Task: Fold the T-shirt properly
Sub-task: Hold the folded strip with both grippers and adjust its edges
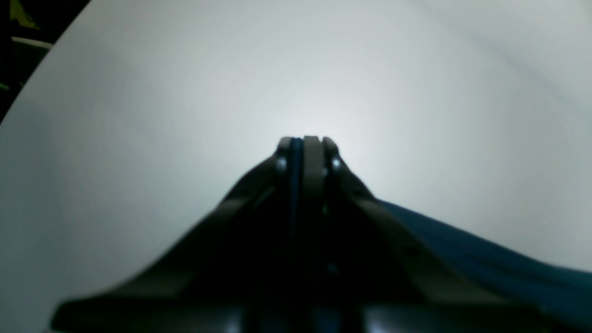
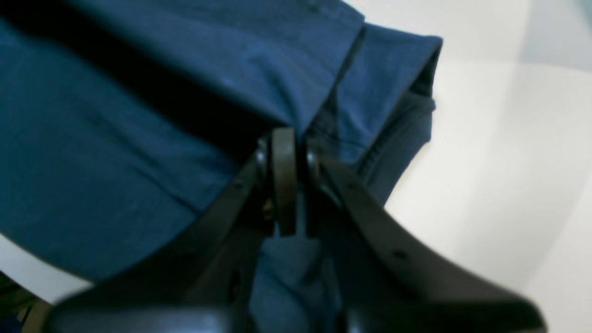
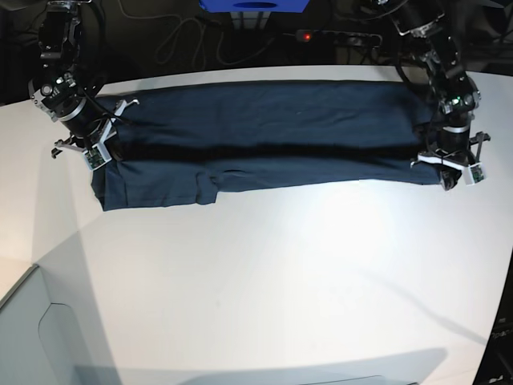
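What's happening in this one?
A two-armed robot is partway through folding a dark navy T-shirt on a white table. The left claw and the right claw are both closed on the shirt, pinching it near opposite ends. A long edge runs between them, and a flap of fabric hangs out towards the base camera beside the right claw. The shirt isn't neatly folded yet.

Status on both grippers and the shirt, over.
Left gripper shut on T-shirt edge. Right gripper also clamped on it. Shirt stretched between them, not fully folded.
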Motion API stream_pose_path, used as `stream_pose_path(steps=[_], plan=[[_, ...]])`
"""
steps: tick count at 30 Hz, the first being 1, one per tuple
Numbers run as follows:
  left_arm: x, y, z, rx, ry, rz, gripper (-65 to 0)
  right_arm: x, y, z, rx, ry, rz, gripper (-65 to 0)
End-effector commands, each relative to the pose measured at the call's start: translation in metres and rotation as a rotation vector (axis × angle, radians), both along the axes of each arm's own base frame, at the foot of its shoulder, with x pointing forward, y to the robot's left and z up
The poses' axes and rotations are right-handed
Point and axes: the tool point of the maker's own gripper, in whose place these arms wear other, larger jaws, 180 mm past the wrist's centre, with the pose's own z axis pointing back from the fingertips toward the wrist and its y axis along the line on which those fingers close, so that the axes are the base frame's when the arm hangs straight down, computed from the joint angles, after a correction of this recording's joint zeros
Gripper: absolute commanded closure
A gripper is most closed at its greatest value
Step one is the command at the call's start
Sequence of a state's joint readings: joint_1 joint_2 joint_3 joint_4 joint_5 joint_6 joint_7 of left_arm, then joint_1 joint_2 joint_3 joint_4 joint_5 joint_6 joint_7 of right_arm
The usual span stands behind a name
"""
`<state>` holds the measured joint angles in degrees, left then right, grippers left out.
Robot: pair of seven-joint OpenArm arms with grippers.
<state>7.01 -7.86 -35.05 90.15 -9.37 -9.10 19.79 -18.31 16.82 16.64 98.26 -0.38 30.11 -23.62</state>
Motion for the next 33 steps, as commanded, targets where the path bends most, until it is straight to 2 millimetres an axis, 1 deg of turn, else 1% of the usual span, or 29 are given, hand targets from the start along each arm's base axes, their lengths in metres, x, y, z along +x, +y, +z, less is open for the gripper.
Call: stream_pose_path(steps=[1,7,12,18,22,27,31,33], plan=[[0.000,0.003,0.015,0.033,-0.039,-0.006,0.0,0.005,0.001,0.010,0.007,-0.037,0.021,-0.2],[-0.029,0.002,-0.004,0.038,0.039,-0.012,0.0,0.005,0.001,0.011,0.007,-0.038,0.020,-0.2],[-0.045,0.002,-0.018,0.029,0.086,-0.007,0.0,0.005,0.001,0.010,0.007,-0.037,0.021,-0.2],[-0.054,0.002,-0.020,0.037,0.106,-0.010,0.0,0.005,0.001,0.010,0.007,-0.037,0.021,-0.2],[-0.062,0.005,-0.014,0.054,0.105,-0.004,0.0,0.005,0.000,0.010,0.005,-0.036,0.021,-0.2],[-0.063,0.004,-0.016,0.052,0.111,-0.005,0.0,0.005,0.001,0.010,0.006,-0.036,0.022,-0.2],[-0.062,0.004,-0.013,0.056,0.104,-0.007,0.0,0.005,0.001,0.010,0.007,-0.036,0.021,-0.2],[-0.064,0.005,-0.018,0.049,0.116,-0.003,0.0,0.005,0.001,0.010,0.007,-0.036,0.021,-0.2]])
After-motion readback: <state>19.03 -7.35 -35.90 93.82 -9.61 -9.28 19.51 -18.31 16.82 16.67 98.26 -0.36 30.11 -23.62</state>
